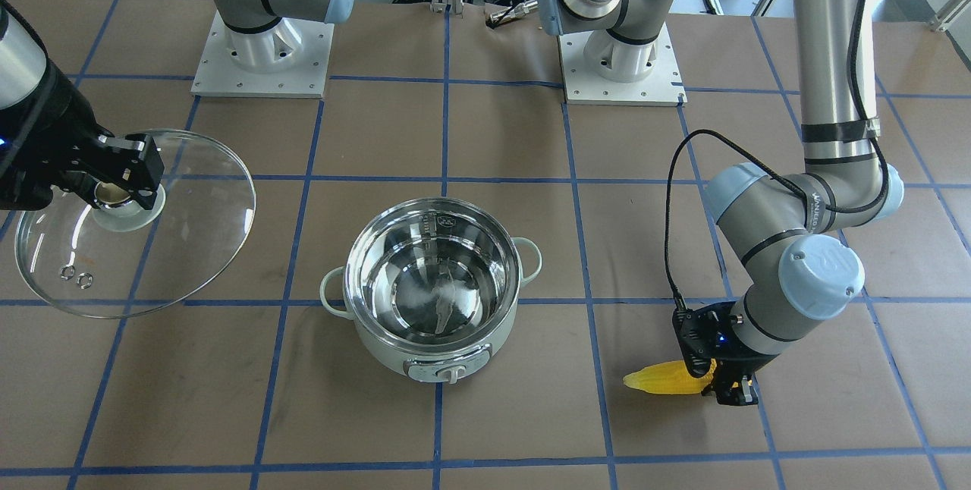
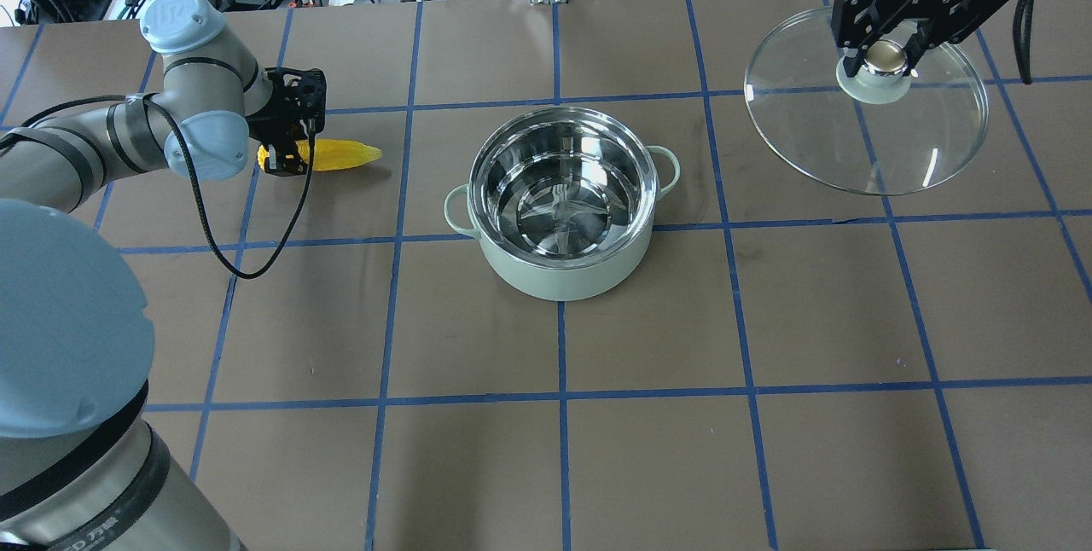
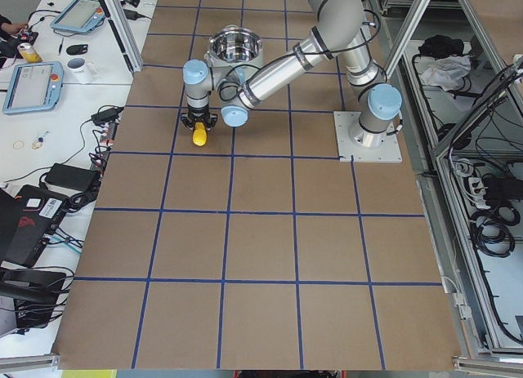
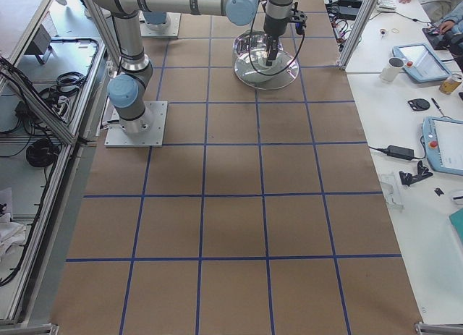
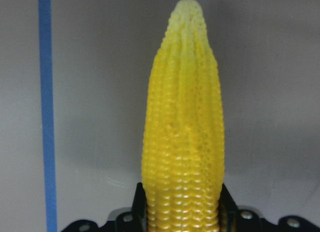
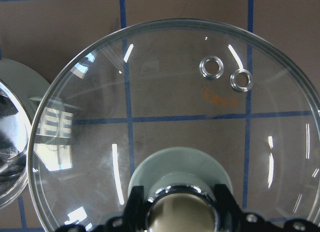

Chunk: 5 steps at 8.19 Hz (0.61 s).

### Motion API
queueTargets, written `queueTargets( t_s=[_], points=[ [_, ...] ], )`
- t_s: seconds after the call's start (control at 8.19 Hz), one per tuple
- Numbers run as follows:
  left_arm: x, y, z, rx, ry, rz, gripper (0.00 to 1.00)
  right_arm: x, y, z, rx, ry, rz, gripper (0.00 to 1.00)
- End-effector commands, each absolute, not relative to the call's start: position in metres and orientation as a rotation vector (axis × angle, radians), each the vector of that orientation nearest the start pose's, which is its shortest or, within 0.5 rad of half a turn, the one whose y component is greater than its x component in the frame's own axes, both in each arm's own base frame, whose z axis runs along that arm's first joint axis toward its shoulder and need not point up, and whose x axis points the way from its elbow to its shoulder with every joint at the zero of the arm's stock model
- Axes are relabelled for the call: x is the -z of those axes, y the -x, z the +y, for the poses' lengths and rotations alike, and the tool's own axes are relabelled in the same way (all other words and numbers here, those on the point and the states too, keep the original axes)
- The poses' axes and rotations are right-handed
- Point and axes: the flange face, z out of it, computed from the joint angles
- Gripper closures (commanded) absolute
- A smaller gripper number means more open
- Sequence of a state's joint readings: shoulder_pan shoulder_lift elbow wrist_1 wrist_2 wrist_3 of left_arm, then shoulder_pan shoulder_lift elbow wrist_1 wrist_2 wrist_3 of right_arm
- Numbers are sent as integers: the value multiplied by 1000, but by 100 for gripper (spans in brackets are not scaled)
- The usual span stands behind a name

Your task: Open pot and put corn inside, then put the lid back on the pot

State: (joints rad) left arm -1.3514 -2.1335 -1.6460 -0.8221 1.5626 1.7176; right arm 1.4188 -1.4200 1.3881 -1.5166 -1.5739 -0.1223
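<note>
The pale green pot [image 1: 377, 344] stands open in the middle of the table, its steel inside bare; it also shows in the overhead view [image 2: 554, 276]. The yellow corn [image 1: 664, 381] [image 2: 341, 153] lies on my left side, its tip toward the pot. My left gripper [image 1: 727, 390] is shut on the corn's thick end, with a finger on each side [image 5: 182, 157]. My right gripper [image 2: 883, 56] is shut on the beige knob [image 6: 181, 212] of the glass lid [image 2: 862, 137]. It holds the lid level, off to the pot's right side [image 1: 174, 247].
The two arm base plates [image 1: 262, 65] [image 1: 622, 73] stand at the robot's edge of the table. A black cable [image 2: 213, 235] loops from my left wrist over the table. Desks with tablets and mugs [image 4: 427, 60] line the far side.
</note>
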Motion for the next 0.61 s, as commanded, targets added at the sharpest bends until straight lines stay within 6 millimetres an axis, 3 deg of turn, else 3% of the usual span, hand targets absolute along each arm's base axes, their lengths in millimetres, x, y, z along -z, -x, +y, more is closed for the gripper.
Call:
queueTargets(
  t_s=[0.0, 0.24, 0.49],
  points=[
    [-264, 6, -656, 150, -2052, 2158, 100, -489, -44, -566, -49, -41, 3144, 76],
    [-325, 41, -642, 264, -1981, 2140, 100, -490, -44, -565, -47, -41, 3143, 76],
    [-388, 109, -614, 428, -1921, 2134, 100, -490, -44, -565, -47, -41, 3144, 76]
  ],
)
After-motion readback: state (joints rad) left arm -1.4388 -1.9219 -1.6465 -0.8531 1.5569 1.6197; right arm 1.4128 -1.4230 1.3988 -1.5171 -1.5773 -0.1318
